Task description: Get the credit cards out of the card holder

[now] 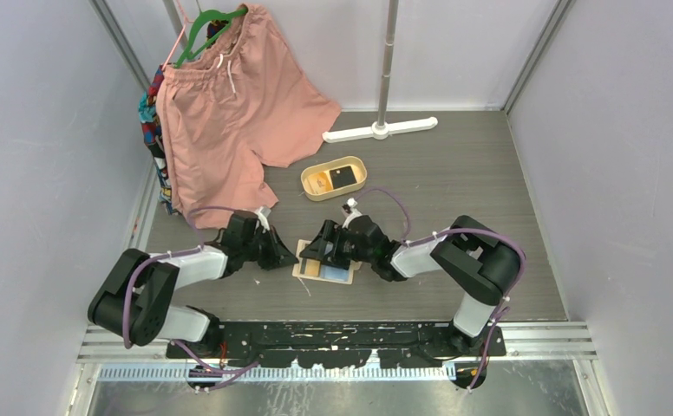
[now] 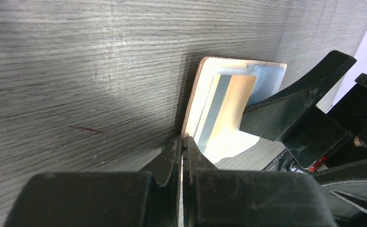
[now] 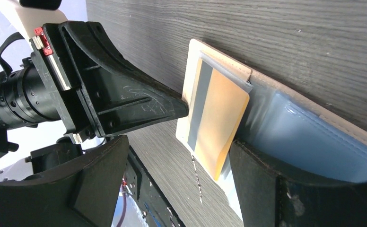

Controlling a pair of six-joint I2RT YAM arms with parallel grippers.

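This is a robot test cell in a lab, not a lived-in room. Plain pale-grey panels [image 1: 47, 130] wall in a dark wood-grain counter [image 1: 454, 173] on three sides, with metal profiles [image 1: 532, 52] running up the far corners. At 6 o'clock the left arm [image 1: 190, 267] and the right arm [image 1: 420, 257] are bolted to a black base plate [image 1: 342, 334] on an aluminium rail [image 1: 558, 338]. At 12 o'clock a metal pole [image 1: 389, 61] rises from a white T-shaped foot [image 1: 381, 132]. At 10 o'clock pink shorts [image 1: 229, 121] hang from a green hanger [image 1: 212, 26].
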